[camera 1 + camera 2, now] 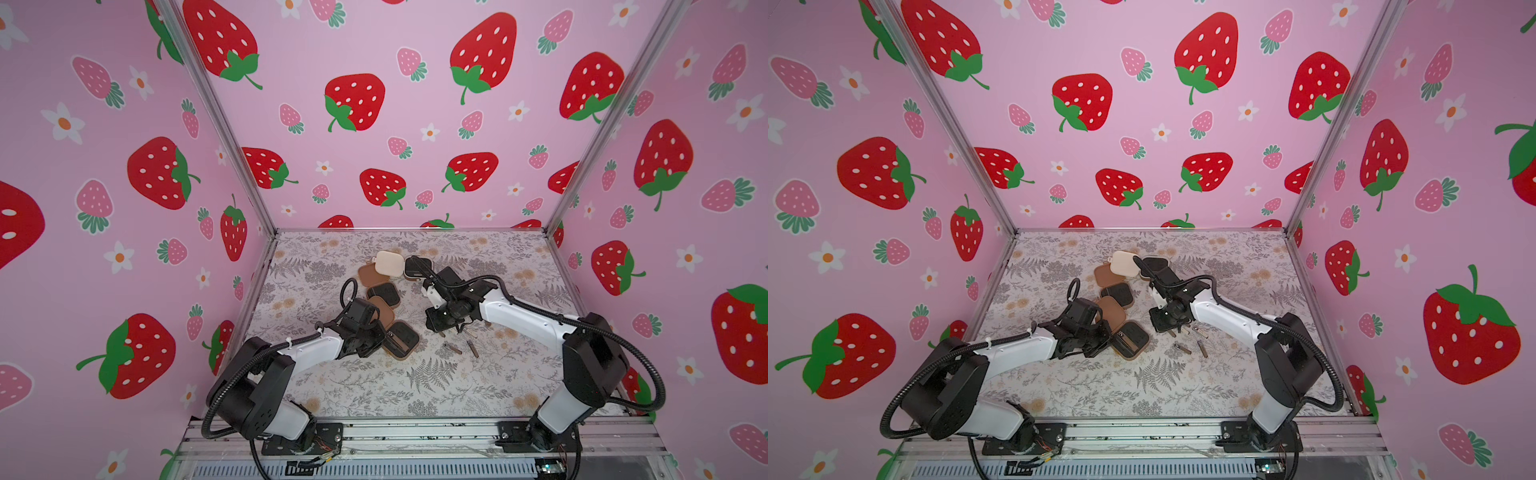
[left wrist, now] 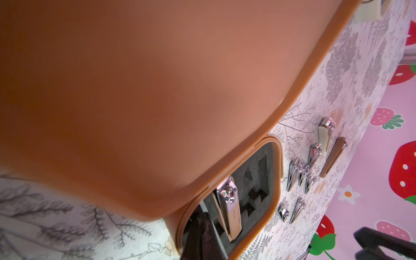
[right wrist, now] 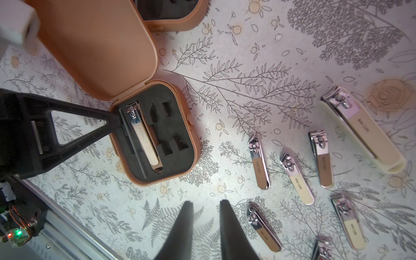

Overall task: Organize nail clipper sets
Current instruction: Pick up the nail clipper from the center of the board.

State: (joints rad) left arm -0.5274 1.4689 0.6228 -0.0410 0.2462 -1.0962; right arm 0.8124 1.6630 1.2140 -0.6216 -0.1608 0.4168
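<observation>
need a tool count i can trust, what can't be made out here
Left wrist view: the blurred brown lid fills the frame, hiding most of its case.
Right wrist view: the left gripper reaches into the brown case; its own finger hides any grip.
Same view: one clipper is cut by the bottom edge.
Both top views: the right arm covers some of the loose clippers.

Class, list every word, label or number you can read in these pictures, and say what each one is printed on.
"MANICURE": on the large cream clipper.
"MANICURE": on the small bronze clipper.
"MANICURE": on the small cream clipper.
Print on the cased clipper inside the brown case: too faint to read.
Print on the other loose clippers: too blurred to read.
Both top views: nothing legible.
</observation>
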